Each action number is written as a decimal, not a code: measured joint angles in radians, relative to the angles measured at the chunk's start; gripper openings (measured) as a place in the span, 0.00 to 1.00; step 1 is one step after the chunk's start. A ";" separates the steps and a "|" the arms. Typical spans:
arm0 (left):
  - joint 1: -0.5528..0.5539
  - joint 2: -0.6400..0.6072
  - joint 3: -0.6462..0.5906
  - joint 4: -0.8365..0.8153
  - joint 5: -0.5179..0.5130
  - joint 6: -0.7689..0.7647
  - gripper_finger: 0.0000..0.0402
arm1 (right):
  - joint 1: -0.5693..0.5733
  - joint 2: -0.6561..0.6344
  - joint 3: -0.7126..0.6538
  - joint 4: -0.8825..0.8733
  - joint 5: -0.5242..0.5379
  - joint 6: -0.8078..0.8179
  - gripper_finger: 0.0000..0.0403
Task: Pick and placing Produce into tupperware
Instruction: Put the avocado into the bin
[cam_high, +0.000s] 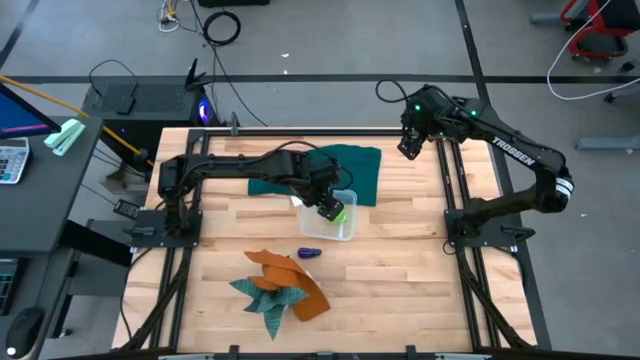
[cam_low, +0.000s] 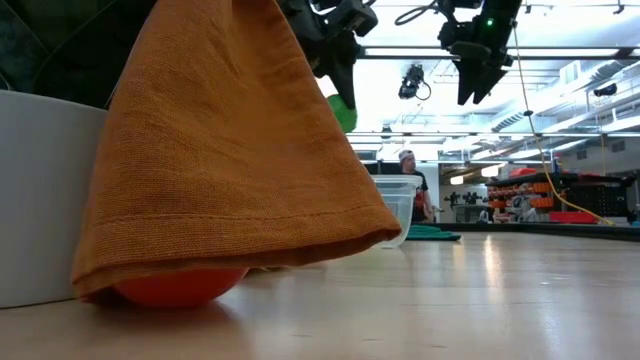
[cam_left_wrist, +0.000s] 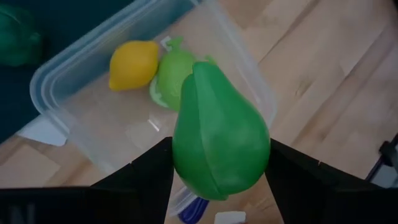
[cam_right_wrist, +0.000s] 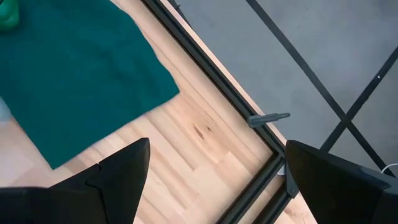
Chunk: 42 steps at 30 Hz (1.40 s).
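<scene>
My left gripper (cam_high: 332, 208) hovers over the tupperware (cam_high: 344, 222), shut on a green pear-shaped toy (cam_left_wrist: 221, 137). The clear tub (cam_left_wrist: 56, 87) stands on the table beside the dark green cloth and holds a yellow lemon (cam_left_wrist: 132, 64) and a light green piece (cam_left_wrist: 169, 78). A purple piece (cam_high: 308, 253) lies on the wood just near of the tub. Another green piece (cam_left_wrist: 15, 43) rests on the dark green cloth. A red piece (cam_low: 180, 285) shows under the orange cloth in the low view. My right gripper (cam_high: 408, 145) is open, raised over the table's far right part. My left gripper pinches the green pear's wide lower body (cam_left_wrist: 186, 168) between its two fingers (cam_left_wrist: 149, 177), coming from above and pointing down. The pear is lifted clear above the tub, its narrow end pointing away from the gripper toward the tub.
The dark green cloth (cam_high: 330, 170) lies spread at the far middle. An orange cloth and a potted plant with teal leaves (cam_high: 280, 285) are at the near middle. A white container (cam_low: 40, 190) stands close to the low camera. Bare wood (cam_high: 400, 270) lies to the near right. A person (cam_low: 410, 170) is in the room beyond.
</scene>
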 joint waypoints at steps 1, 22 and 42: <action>0.003 0.000 0.000 0.003 0.001 0.000 0.58 | 0.000 0.000 0.000 0.000 0.000 -0.003 0.83; 0.004 0.120 -0.001 0.033 0.085 0.145 0.58 | 0.001 0.000 0.000 0.000 -0.005 -0.012 0.83; -0.001 0.174 0.000 -0.025 0.045 0.426 0.58 | 0.002 0.000 0.000 0.001 -0.023 0.017 0.83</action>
